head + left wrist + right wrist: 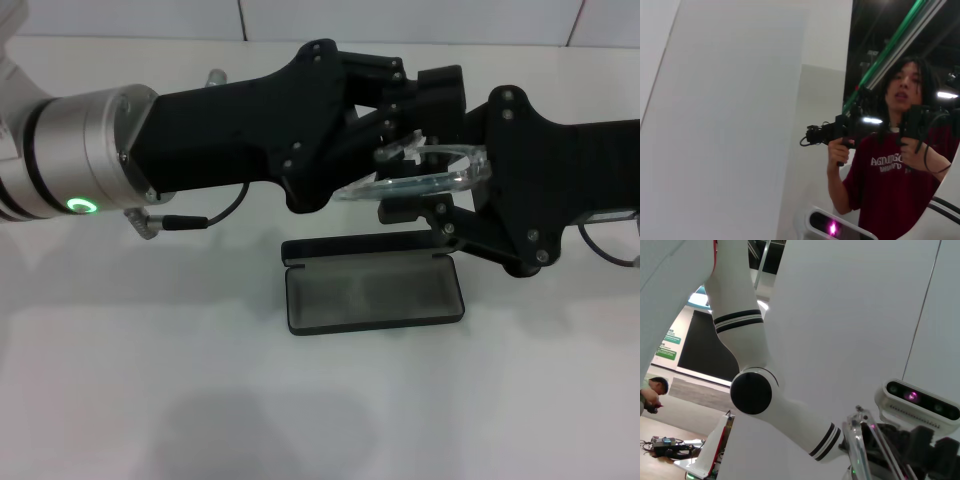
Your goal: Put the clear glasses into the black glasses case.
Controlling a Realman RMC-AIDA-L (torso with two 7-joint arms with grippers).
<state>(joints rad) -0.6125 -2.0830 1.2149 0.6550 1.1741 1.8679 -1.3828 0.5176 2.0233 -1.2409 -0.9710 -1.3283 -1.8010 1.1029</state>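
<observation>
The clear glasses (425, 178) hang in the air between both grippers, just above the far edge of the black glasses case (372, 290). The case lies open on the white table, grey lining up, lid (360, 245) upright behind it. My right gripper (440, 185) comes in from the right and is shut on the lens front. My left gripper (405, 125) reaches in from the left and meets the glasses at one clear arm (398, 150). In the right wrist view a clear arm of the glasses (860, 450) shows close up. The left wrist view shows neither the glasses nor the case.
A black cable with a metal plug (165, 222) hangs under the left forearm over the table. White table (200, 400) spreads in front of the case. A person holding hand controllers (890, 150) stands behind me.
</observation>
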